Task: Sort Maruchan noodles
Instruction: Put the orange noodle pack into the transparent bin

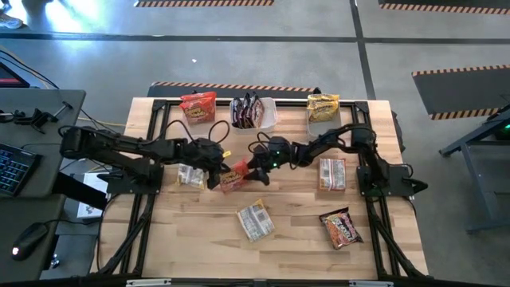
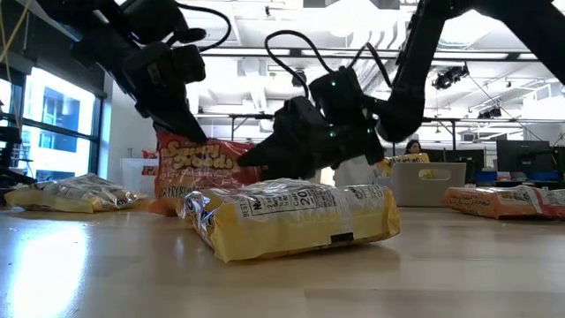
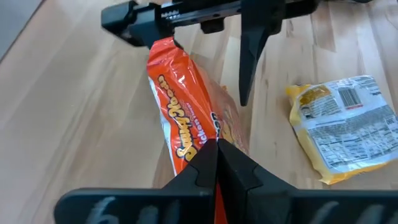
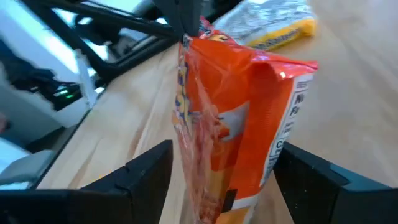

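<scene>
Near the middle of the wooden tabletop (image 1: pixel 199 227), the left end effector (image 1: pixel 217 177) pinches a crinkly red-orange plastic ramen packet (image 1: pixel 233 177) upright by its edge while the right end effector (image 1: pixel 256 170) straddles it wide, a light, slippery, brittle thing best gripped across the flat sides.

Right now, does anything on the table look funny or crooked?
Yes. The orange noodle packet at mid-table stands up on edge, pinched at one end by the left end effector, while the open right end effector straddles its other end. The other loose packets lie flat.
</scene>
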Robot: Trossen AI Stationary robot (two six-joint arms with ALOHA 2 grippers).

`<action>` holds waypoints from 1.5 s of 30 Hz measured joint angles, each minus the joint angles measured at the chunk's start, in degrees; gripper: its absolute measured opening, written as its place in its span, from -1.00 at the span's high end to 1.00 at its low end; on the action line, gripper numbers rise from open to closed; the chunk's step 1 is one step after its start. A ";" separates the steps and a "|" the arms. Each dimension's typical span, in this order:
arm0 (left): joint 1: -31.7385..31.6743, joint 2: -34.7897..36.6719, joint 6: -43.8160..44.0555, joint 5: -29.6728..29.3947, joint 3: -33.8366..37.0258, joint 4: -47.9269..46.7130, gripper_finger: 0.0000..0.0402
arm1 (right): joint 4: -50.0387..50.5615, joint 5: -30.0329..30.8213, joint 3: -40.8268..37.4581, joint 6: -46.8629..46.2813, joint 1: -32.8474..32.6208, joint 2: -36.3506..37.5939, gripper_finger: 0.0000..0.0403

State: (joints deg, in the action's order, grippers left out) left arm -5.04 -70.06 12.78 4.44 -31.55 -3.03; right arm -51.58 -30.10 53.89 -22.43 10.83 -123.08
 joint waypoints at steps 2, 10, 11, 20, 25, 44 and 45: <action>0.60 0.00 0.00 -0.81 0.00 0.01 1.00 | -4.17 -1.64 0.00 -0.22 -0.03 -1.80 -0.27; 1.47 0.00 0.49 -2.61 0.00 0.54 1.00 | -6.70 -3.49 3.03 -1.85 -0.83 -5.37 -0.20; 1.47 0.00 0.60 -2.63 0.00 0.69 1.00 | -6.41 -3.47 3.32 -1.12 -1.20 -5.44 -0.16; 1.11 0.92 4.61 -2.66 -1.41 0.99 0.92 | -6.42 -3.84 4.24 0.85 -1.92 -5.47 0.38; -0.19 2.35 4.61 -1.40 -7.42 -9.37 0.72 | -6.33 -4.23 4.24 2.04 -1.02 -5.22 0.49; -5.50 0.96 3.10 8.02 -17.70 -21.03 -0.16 | 24.86 3.04 9.51 29.90 -3.31 6.16 0.45; -5.50 0.54 3.14 8.83 -17.69 -21.59 -0.17 | 26.98 4.15 10.44 31.14 -3.67 6.24 0.45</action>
State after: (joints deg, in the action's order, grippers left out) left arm -10.55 -69.53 15.92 13.27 -49.24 -24.62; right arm -24.60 -25.95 64.33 8.71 7.16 -116.84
